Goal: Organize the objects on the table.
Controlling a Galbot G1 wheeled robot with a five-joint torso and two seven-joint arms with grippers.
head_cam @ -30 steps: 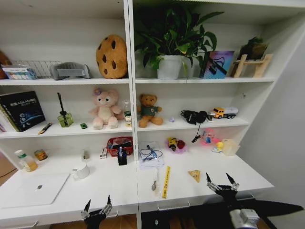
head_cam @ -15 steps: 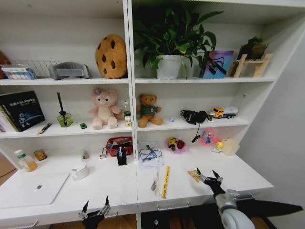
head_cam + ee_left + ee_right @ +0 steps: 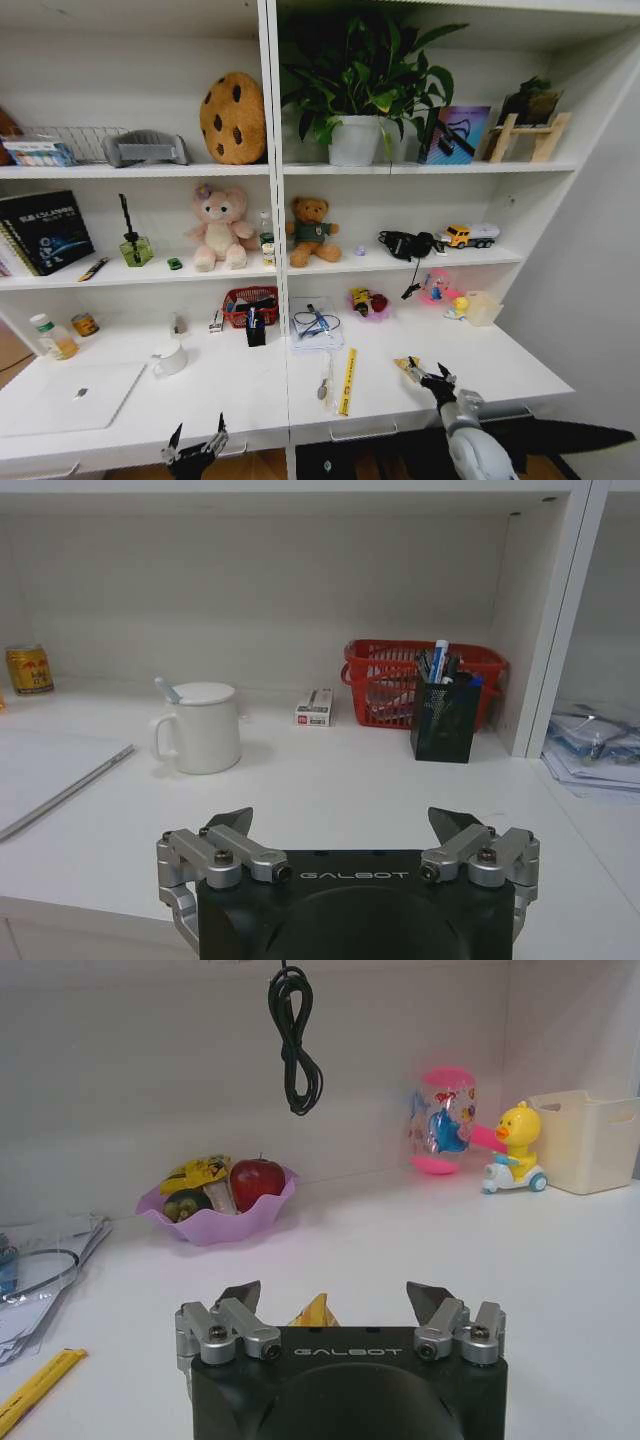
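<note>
The right gripper (image 3: 424, 371) hangs low over the front right part of the white surface (image 3: 500, 365) with its fingers spread and nothing between them, and in the right wrist view a small yellow triangular piece (image 3: 313, 1312) peeks up just beyond the gripper body, between the two fingertips. That looks like the thing being reached for, so the step in hand is likely a pick. To do it well, the gripper should come down square over the piece with the tips straddling its edges, since a flat wedge can skate away if one tip touches first. Just beside it to the robot's left lies a yellow ruler (image 3: 347, 381), which the descent should not brush. The left gripper (image 3: 195, 447) waits at the surface's front edge, also spread and holding nothing. Farther back from it stand a white mug (image 3: 200, 727), a black mesh pen holder (image 3: 446, 716) and a red basket (image 3: 390, 675), with the thin silver laptop (image 3: 70, 396) lying flat at far left and a small can (image 3: 29, 669) at the back wall.
</note>
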